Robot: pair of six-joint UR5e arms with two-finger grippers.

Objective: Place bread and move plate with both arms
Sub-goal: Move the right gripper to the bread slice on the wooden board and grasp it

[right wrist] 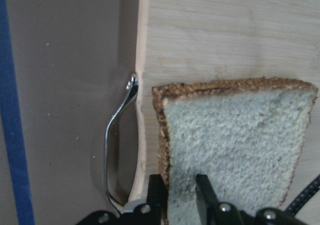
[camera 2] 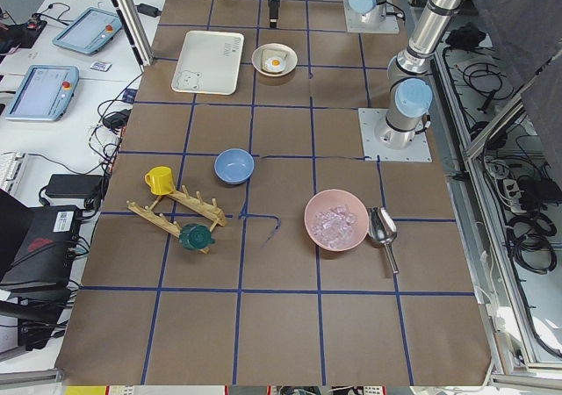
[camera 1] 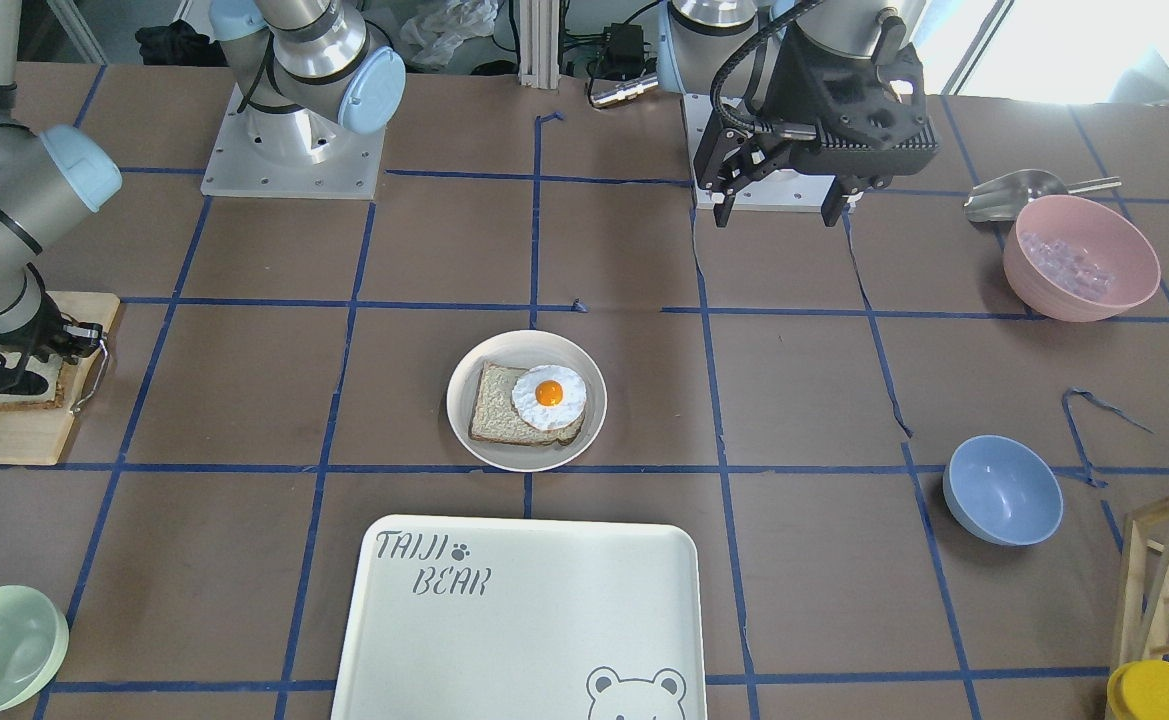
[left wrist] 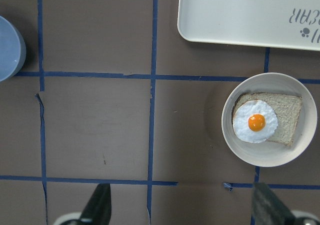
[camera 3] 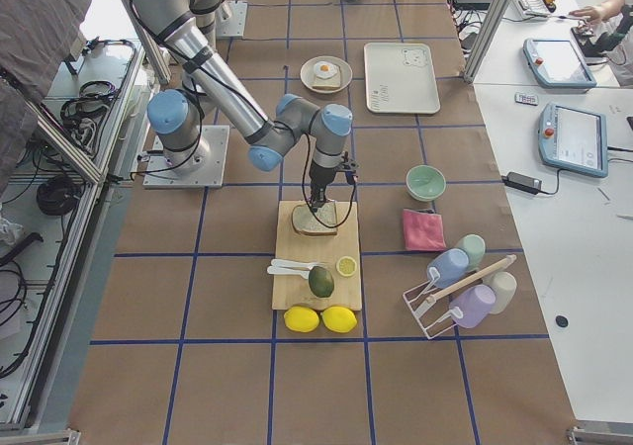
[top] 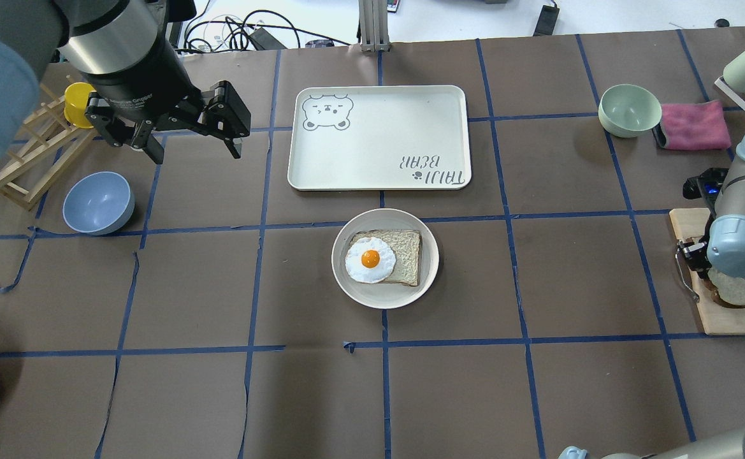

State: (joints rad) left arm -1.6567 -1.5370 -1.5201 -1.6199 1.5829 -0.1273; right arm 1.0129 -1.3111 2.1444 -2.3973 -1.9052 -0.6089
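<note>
The bread point(right wrist: 235, 145) lies on the wooden cutting board point(right wrist: 225, 30) at the robot's right table end; it also shows in the overhead view point(top: 738, 293) and front view point(camera 1: 14, 402). My right gripper point(right wrist: 180, 195) is down on it, fingers closing on its crust edge. The plate point(camera 1: 464, 400) sits mid-table and holds a squarer slice topped with a fried egg point(camera 1: 548, 395); it shows in the left wrist view point(left wrist: 230, 130). My left gripper point(top: 195, 153) hangs open and empty high over the table, away from the plate.
The TAIJI BEAR tray point(top: 378, 137) lies just beyond the plate. A blue bowl point(top: 98, 203), green bowl point(top: 629, 109), pink bowl point(camera 1: 1079, 258) with scoop, pink cloth point(top: 694, 126) and wooden rack point(top: 21, 159) stand around the edges.
</note>
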